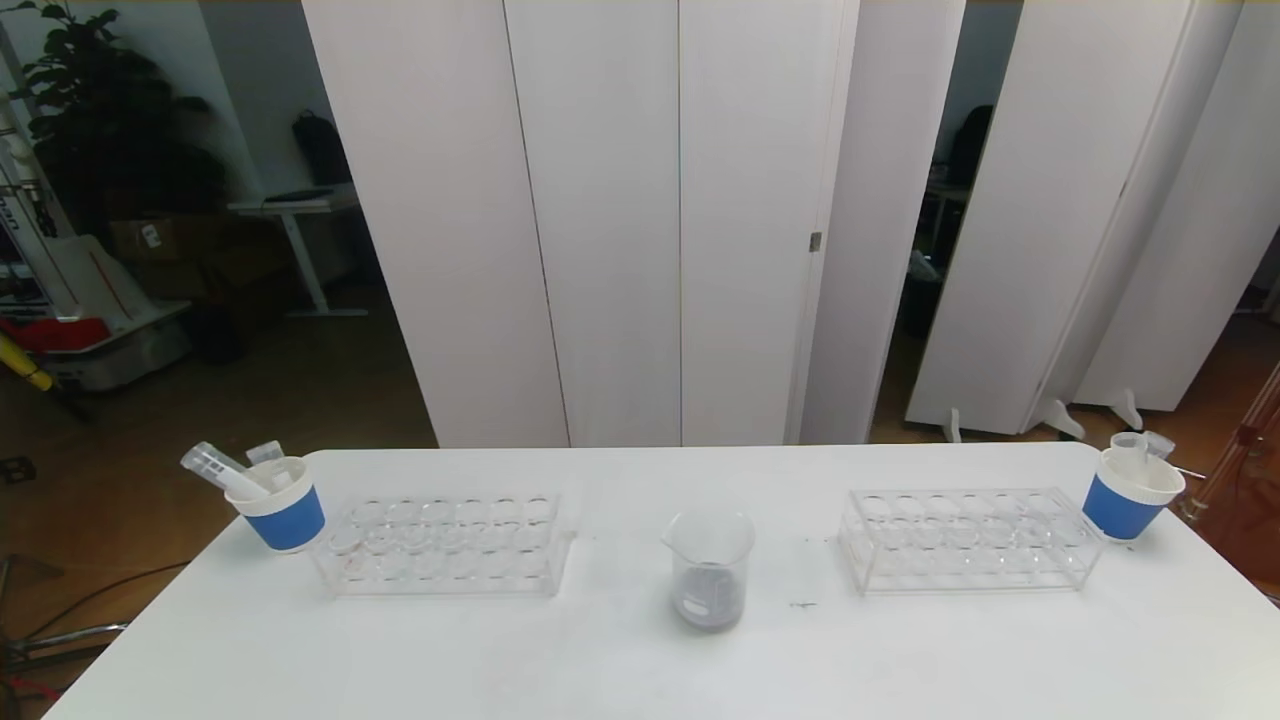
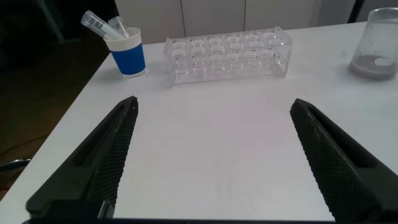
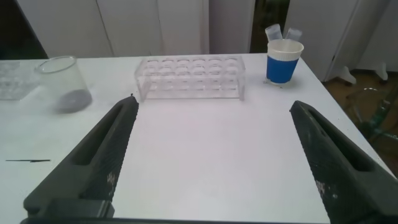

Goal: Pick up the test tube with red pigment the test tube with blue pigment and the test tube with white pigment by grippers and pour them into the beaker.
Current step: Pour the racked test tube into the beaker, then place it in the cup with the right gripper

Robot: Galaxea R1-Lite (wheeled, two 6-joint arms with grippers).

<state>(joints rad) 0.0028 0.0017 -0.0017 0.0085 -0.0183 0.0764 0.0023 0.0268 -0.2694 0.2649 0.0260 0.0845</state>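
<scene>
On your head view the white matte bench (image 1: 640, 660) fills the lower half of the frame, and neither arm shows there. The beaker (image 1: 709, 570) stands at lower centre: clear glass, cylindrical, with a pouring lip and a shallow layer of dull grey liquid in the bottom. To its left is a clear plastic test-tube rack (image 1: 445, 545) with rows of round holes, all of them unfilled; a matching rack (image 1: 968, 540) sits to the beaker's right.

At the far left of the bench a white paper cup with a blue sleeve (image 1: 282, 513) holds two clear, drained tubes (image 1: 222, 469) leaning out over its rim. A second blue-sleeved cup (image 1: 1128, 496) at the far right holds two more clear tubes (image 1: 1130, 447). You will see no tube with blue or white pigment in any view.

In your left wrist view the left gripper (image 2: 214, 162) hangs above bare bench, its two black fingers (image 2: 106, 155) long, tapered and stippled, spread wide apart and clasping nothing. The right gripper (image 3: 211, 162) looks the same in its wrist view: textured fingers well apart, nothing between them.
</scene>
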